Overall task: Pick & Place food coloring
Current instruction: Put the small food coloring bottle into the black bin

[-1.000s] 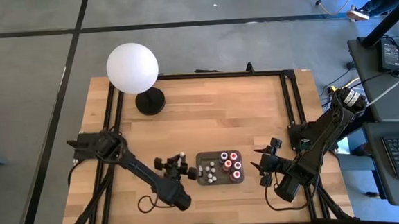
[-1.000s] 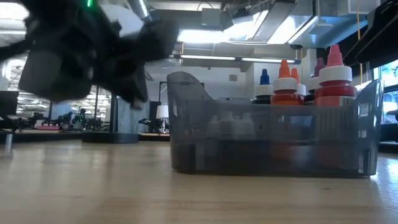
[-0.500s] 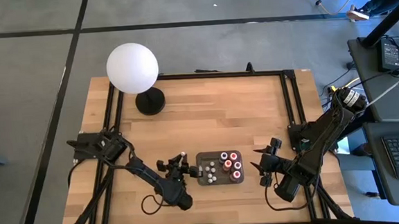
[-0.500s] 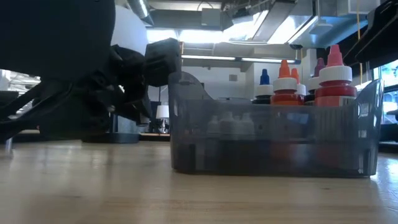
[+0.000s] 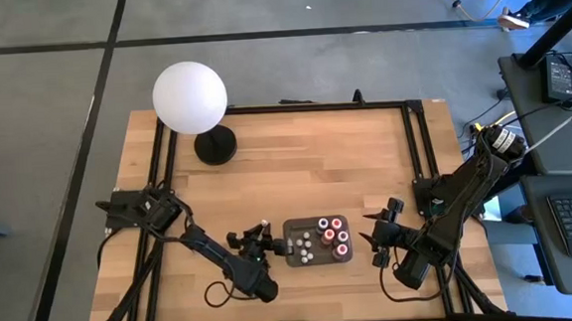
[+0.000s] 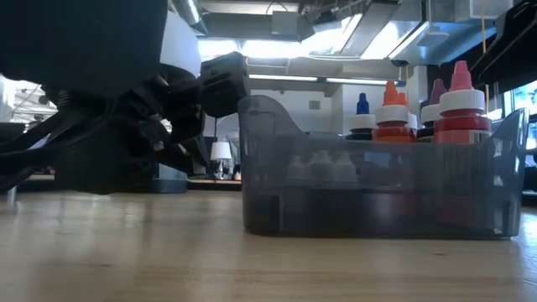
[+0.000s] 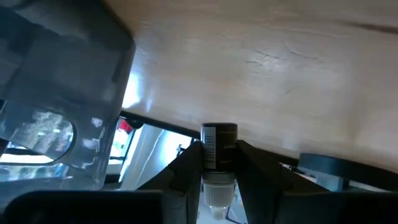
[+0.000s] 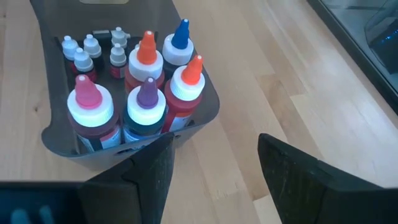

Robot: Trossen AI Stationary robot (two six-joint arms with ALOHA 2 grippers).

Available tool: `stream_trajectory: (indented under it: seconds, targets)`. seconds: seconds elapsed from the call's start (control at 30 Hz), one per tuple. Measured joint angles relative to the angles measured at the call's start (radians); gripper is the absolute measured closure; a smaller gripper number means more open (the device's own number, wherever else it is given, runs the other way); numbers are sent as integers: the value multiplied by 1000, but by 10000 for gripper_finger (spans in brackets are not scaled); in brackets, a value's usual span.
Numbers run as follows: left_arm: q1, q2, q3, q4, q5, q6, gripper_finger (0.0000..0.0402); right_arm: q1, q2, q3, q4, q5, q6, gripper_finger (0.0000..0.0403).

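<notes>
The dark grey tray [image 5: 290, 252] stands on the table near its front edge and holds several food coloring bottles [image 8: 148, 65], the bigger ones with red, orange, blue and purple tips, the small ones [image 8: 93, 48] white-capped. My left gripper [image 5: 259, 239] is just left of the tray, shut on one small dark bottle [image 7: 219, 148] with a white cap. My right gripper [image 5: 375, 237] is open and empty just right of the tray, its fingers [image 8: 292, 180] pointing at it. My left gripper pinches the small bottle's dark labelled body [image 7: 209, 154] between its two fingers, one finger on each side. The bottle stands roughly upright across the fingers, its white cap [image 7: 217, 191] up. It is clear of the table.
A big white globe lamp [image 5: 191, 97] on a black base stands at the table's far left. A black frame [image 5: 416, 143] runs along the table's sides. Bare wood lies between the lamp and the tray. In the low view the left gripper [image 6: 210, 88] is right beside the tray's wall [image 6: 252, 168].
My left gripper has moved down and toward the tray, still holding the small bottle. The tray has slid a little toward the table's right edge, its bottles still standing in it.
</notes>
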Motion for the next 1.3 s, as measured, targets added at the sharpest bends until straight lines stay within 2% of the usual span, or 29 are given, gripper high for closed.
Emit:
stream_trajectory:
  seconds: [0.17,0.3,0.5,0.77,0.93,1.3]
  targets:
    - [0,-1,1,-9,34,-8,316,0,0,0,2,0,0,170]
    - [-1,10,-5,-88,38,-32,318,0,0,0,3,0,0,170]
    - [0,6,-10,-181,150,-68,318,0,0,0,3,0,0,170]
    - [3,6,-89,-188,114,-79,319,0,0,0,3,0,0,170]
    - [3,1,-143,-128,72,-68,317,0,0,0,3,-1,0,170]
    - [2,-3,-153,-87,78,-48,316,0,0,0,3,-1,0,170]
